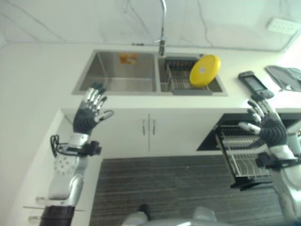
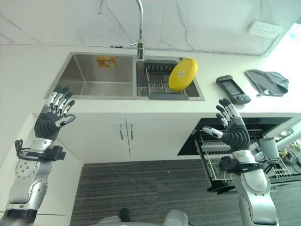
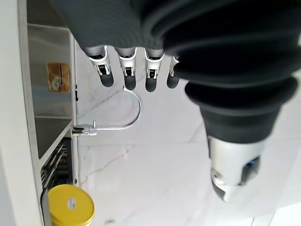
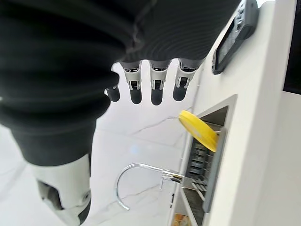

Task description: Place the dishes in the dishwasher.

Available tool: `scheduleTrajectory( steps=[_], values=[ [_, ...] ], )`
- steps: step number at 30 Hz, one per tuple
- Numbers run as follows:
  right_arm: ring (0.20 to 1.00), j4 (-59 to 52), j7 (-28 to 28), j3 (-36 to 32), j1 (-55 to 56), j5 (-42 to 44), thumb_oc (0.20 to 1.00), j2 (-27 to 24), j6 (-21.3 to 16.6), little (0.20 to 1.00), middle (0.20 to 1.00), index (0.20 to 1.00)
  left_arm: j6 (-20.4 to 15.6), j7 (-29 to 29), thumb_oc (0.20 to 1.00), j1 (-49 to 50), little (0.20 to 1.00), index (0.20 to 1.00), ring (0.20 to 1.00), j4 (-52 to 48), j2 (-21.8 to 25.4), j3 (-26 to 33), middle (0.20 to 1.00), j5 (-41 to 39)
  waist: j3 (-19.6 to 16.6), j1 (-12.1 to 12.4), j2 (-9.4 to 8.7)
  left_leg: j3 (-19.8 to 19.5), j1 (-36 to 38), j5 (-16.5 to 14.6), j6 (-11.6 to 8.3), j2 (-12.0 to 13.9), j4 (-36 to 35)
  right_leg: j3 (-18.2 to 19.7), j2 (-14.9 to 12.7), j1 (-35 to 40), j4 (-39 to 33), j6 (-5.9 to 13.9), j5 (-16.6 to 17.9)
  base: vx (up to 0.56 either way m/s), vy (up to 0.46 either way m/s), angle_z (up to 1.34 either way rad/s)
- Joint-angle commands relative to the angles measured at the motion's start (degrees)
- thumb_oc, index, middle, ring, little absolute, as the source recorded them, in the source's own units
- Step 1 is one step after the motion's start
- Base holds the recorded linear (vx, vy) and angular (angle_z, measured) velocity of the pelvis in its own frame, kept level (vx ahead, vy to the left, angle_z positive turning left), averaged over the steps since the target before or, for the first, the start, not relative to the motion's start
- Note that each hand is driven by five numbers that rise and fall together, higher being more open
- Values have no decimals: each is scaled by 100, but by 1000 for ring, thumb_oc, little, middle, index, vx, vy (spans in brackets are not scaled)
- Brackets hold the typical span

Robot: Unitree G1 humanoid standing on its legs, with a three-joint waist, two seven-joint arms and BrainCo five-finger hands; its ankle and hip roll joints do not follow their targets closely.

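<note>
Right now, through the head camera, I see one yellow plate (image 2: 182, 74) leaning on edge in the wire drying rack (image 2: 160, 84) that sits in the right basin of the double sink (image 2: 84, 82), just right of the faucet (image 2: 139, 28). My left hand (image 2: 54, 115) hovers in front of the sink's left corner, fingers spread and holding nothing. My right hand (image 2: 233, 127) hangs right of the sink, over the pulled-out dishwasher rack (image 2: 221, 162), fingers likewise apart and empty. One handheld device (image 2: 233, 89) and one grey cloth (image 2: 267, 81) lie on the counter right of the sink.

From the left wrist, I see straight fingers (image 3: 127, 70) with the plate beyond the faucet.

From the right wrist, same story: fingers (image 4: 157, 87) extended, one plate on the rack.

My judgement: reach the right hand to the plate's upper rim, pinch it firmly, lift clear of the wires before swinging to the dishwasher.
</note>
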Motion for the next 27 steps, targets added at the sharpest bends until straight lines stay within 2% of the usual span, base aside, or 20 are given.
scheduleTrajectory(
  steps=[1, 2, 3, 4, 7, 9, 12, 14, 17, 19, 20, 21, 23, 25, 26, 27],
  values=[
    [1000, -181, 90, -371, -130, 228, 1000, -415, -251, 1000, 1000, 1000, -180, 132, 1000, -34, 1000, 1000, 1000, -449, 27, 167, 1000, 250, -45, -115, 5, -432, 21, -198, -459, 3, 7, -468, 464, 391, -1173, -283, 165, 184, -122, -44],
    [1000, -190, 98, -375, -123, 257, 1000, -433, -250, 1000, 1000, 1000, -173, 155, 1000, -10, 1000, 1000, 1000, -477, 18, 164, 1000, 285, -34, -148, -18, -390, 84, -268, -471, -13, 7, -516, 484, 333, -1429, -260, 327, 253, -165, -32],
    [1000, -203, 84, -349, -110, 260, 1000, -412, -253, 1000, 1000, 1000, -186, 124, 1000, 18, 1000, 1000, 1000, -488, 2, 157, 1000, 314, -15, -219, -42, -397, 192, -389, -457, -65, 7, -465, 471, 169, -1642, -215, 629, 367, -227, -18],
    [1000, -240, -25, -315, -28, 193, 1000, -347, -262, 1000, 1000, 1000, -195, 51, 1000, 35, 1000, 1000, 1000, -515, -5, 126, 1000, 316, -4, -333, -45, -507, 355, -527, -424, -113, 7, -296, 419, -102, -1780, -160, 941, 356, -218, 8],
    [1000, -246, -117, -303, 84, 169, 1000, -298, -315, 1000, 1000, 1000, -190, 24, 1000, 39, 1000, 1000, 1000, -526, -8, 62, 1000, 322, -35, -466, -33, -636, 494, -649, -381, -155, 7, -29, 392, -149, -1994, -120, 1080, 301, -209, 44],
    [1000, -263, -144, -243, 100, 103, 1000, -232, -250, 1000, 1000, 1000, -166, 97, 1000, 61, 1000, 1000, 1000, -546, 21, 20, 1000, 255, -88, -464, 4, -657, 561, -708, -388, -155, 7, -100, 358, -75, -2003, -99, 1118, 308, -295, 63],
    [1000, -282, -452, -141, -48, 12, 1000, -230, -9, 1000, 1000, 1000, -96, 109, 1000, 146, 1000, 1000, 1000, -572, 13, 82, 1000, 16, -261, -498, 95, -608, 713, -750, -400, -44, 7, 59, 512, 157, -2043, -162, 891, 335, -318, -4],
    [1000, -235, -393, -69, -86, -199, 1000, -216, 86, 1000, 1000, 1000, -120, 129, 1000, 142, 1000, 1000, 1000, -573, -14, 52, 1000, -5, -320, -557, 135, -518, 781, -740, -444, 52, 7, 150, 597, 258, -2054, -253, 777, 232, -214, -18],
    [1000, -345, -219, -124, -11, 9, 1000, -281, 182, 1000, 1000, 1000, -67, 63, 1000, 141, 1000, 1000, 1000, -644, -70, 45, 1000, -187, -409, -651, 174, -339, 858, -693, -554, 218, 7, 177, 695, 357, -2067, -364, 643, 195, -215, -6],
    [1000, -354, -84, -142, 2, 92, 1000, -290, 235, 1000, 1000, 1000, -90, -28, 1000, 165, 1000, 1000, 1000, -629, -132, 14, 1000, -268, -447, -694, 224, -236, 904, -506, -691, 356, 35, 219, 810, 418, -2086, -460, 543, 160, -208, -1],
    [1000, -367, -47, -167, 29, 182, 1000, -309, 266, 1000, 1000, 1000, -100, -63, 1000, 178, 1000, 1000, 1000, -627, -151, -5, 1000, -273, -442, -705, 246, -176, 838, -275, -771, 461, 227, 254, 865, 464, -2091, -512, 490, 124, -209, 4],
    [1000, -359, 24, -202, 55, 253, 1000, -336, 301, 1000, 1000, 1000, -118, -111, 1000, 211, 1000, 1000, 1000, -631, -193, -22, 1000, -297, -438, -695, 248, -226, 662, -93, -883, 548, 774, 300, 918, 496, -2091, -607, 439, 120, -230, 20],
    [1000, -297, 200, -183, 31, 230, 1000, -359, 262, 1000, 1000, 1000, -230, -160, 1000, 348, 1000, 1000, 1000, -641, -290, -29, 1000, -326, -343, -560, 199, -437, -1, 137, -961, 548, 1790, 366, 930, 668, -2091, -748, 327, 123, -185, 23],
    [1000, -288, 194, -145, -37, 185, 1000, -371, 290, 1000, 1000, 1000, -241, -200, 1000, 391, 1000, 1000, 1000, -639, -322, -15, 1000, -380, -290, -487, 170, -389, -203, -7, -873, 495, 1736, 385, 905, 741, -2091, -731, 283, 107, -15, -18],
    [1000, -261, 196, -117, -96, 179, 1000, -369, 297, 1000, 1000, 1000, -248, -218, 1000, 422, 1000, 1000, 1000, -645, -334, -7, 1000, -421, -269, -458, 190, -308, -201, -66, -836, 476, 1472, 374, 897, 775, -2091, -698, 254, 232, 177, -29],
    [1000, -246, 208, -4, -257, 126, 1000, -333, 313, 1000, 1000, 1000, -352, -243, 1000, 516, 1000, 1000, 1000, -657, -360, -19, 1000, -411, -216, -364, 277, -135, -177, 70, -842, 477, 390, 394, 891, 879, -2091, -593, 154, 270, 240, -26]
  ],
)
